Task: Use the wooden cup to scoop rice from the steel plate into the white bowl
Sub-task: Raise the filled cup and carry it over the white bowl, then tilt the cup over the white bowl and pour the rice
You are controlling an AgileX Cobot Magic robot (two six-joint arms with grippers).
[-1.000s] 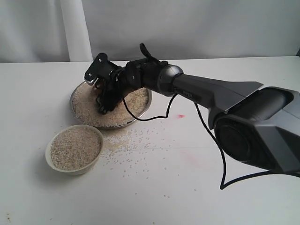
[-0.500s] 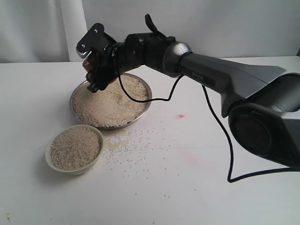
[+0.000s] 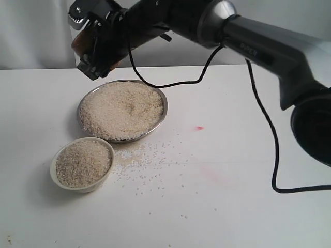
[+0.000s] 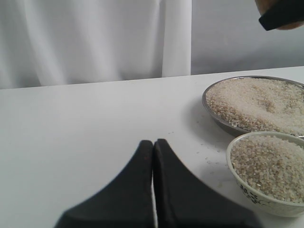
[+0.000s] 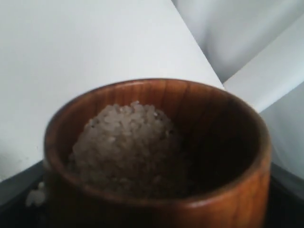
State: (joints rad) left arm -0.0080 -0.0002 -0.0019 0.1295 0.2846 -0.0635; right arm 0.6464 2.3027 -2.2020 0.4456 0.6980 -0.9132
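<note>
1. The right arm (image 3: 248, 44) reaches high across the table (image 3: 248, 206). Its jaws stand wide and clamp the wooden cup (image 3: 77, 42) between them, well clear of the table.
2. The right wrist view looks down into that cup (image 5: 199, 109). Its mouth faces up, with a mound of rice (image 5: 126, 142) inside and nothing spilling.
3. Beneath the jaws, as best the outside view tells, is the far-left edge of the steel plate (image 3: 163, 114), itself heaped with rice (image 3: 121, 109).
4. Here's the relation that counts: the white bowl (image 3: 77, 186) lies well below the jaws, out past the plate's near rim and just beside it. It looks nearly brimful.
5. My read is that the load must cross over the plate toward the bowl, come down, then tip.
6. The left jaws are pressed together, pinching nothing, high over the table. The bowl (image 4: 251, 194) sits near them, but the right arm has the cup.
7. Loose grains (image 3: 150, 160) lie on the table beside the bowl, and a bowl that full invites more spill.
</note>
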